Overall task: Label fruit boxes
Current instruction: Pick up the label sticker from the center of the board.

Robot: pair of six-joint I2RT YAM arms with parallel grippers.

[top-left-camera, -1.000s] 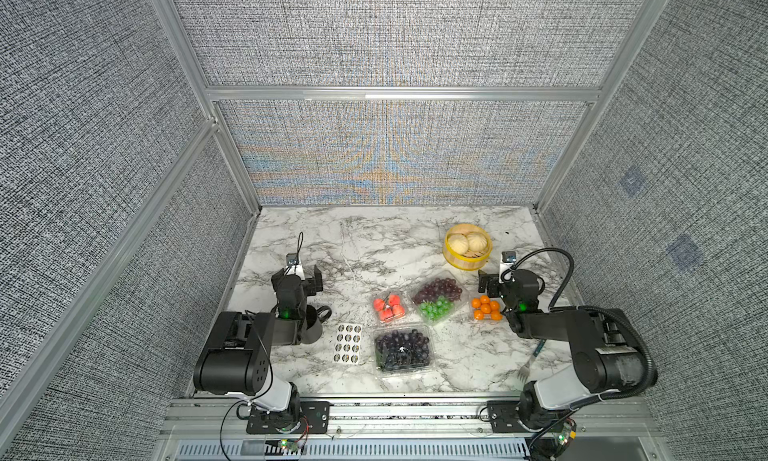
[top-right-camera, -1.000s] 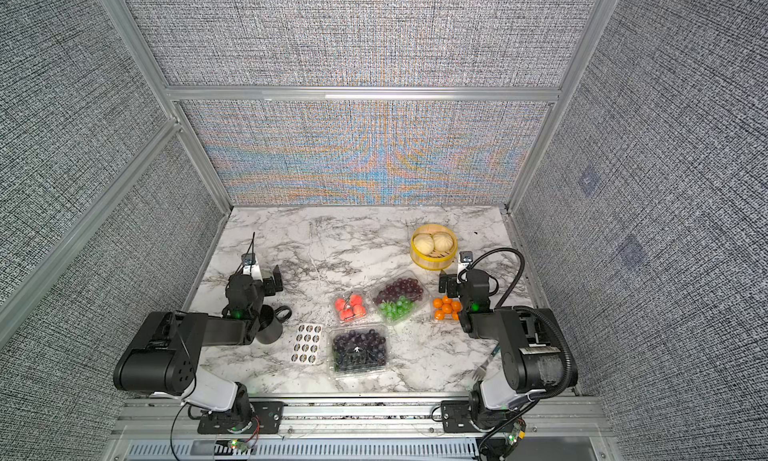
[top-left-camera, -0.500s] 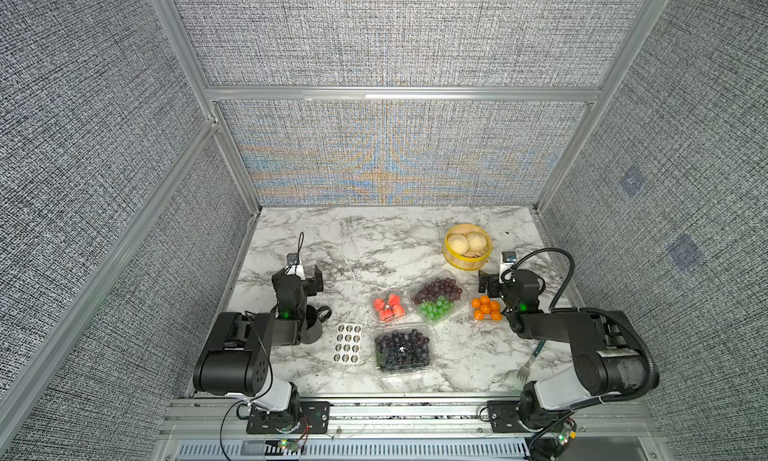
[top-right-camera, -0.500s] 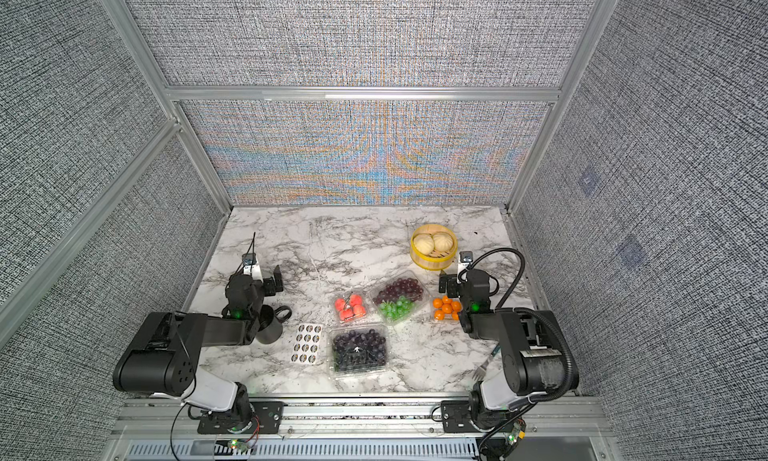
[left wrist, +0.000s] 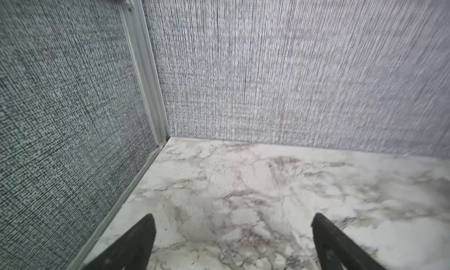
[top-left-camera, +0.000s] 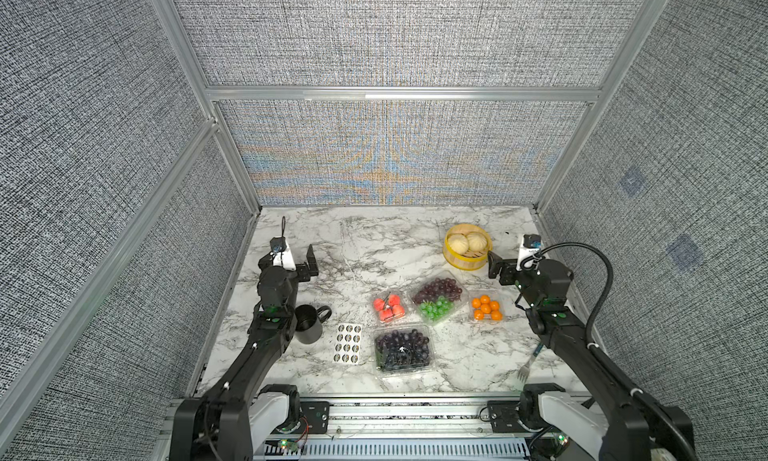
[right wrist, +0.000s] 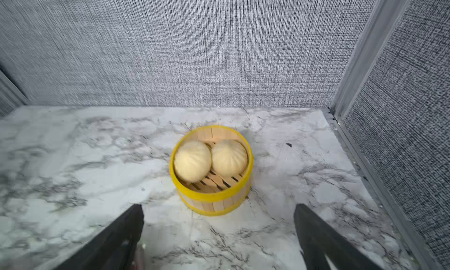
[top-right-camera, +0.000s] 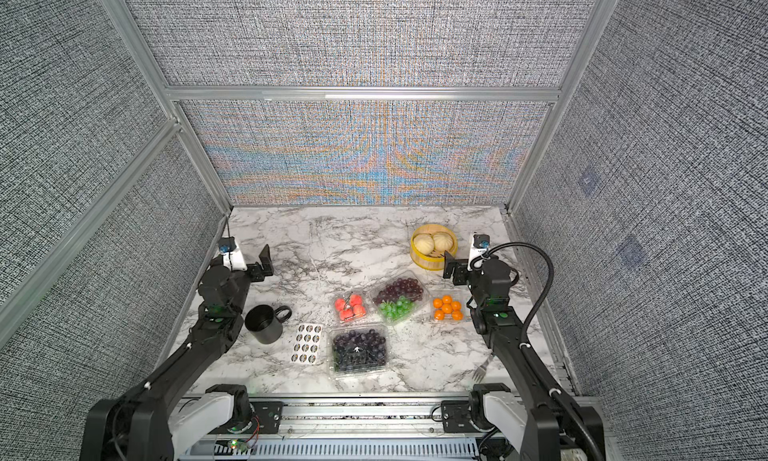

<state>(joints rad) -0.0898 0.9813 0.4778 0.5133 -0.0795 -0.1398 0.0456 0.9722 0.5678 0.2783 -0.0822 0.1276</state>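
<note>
Four clear fruit boxes lie mid-table in both top views: a red-fruit box, a purple-and-green grape box, an orange-fruit box and a larger dark-purple grape box. My left gripper hovers open over bare marble near the left wall, well left of the boxes. Behind the orange-fruit box, my right gripper is open and empty, facing the steamer basket.
A yellow steamer basket with two pale buns stands at the back right. A white sticker sheet lies left of the dark grape box. A black mug stands beside my left arm. A fork lies front right.
Both arms have lifted toward the back of the table and slightly outward. Both grippers stay open; the boxes have not moved.
</note>
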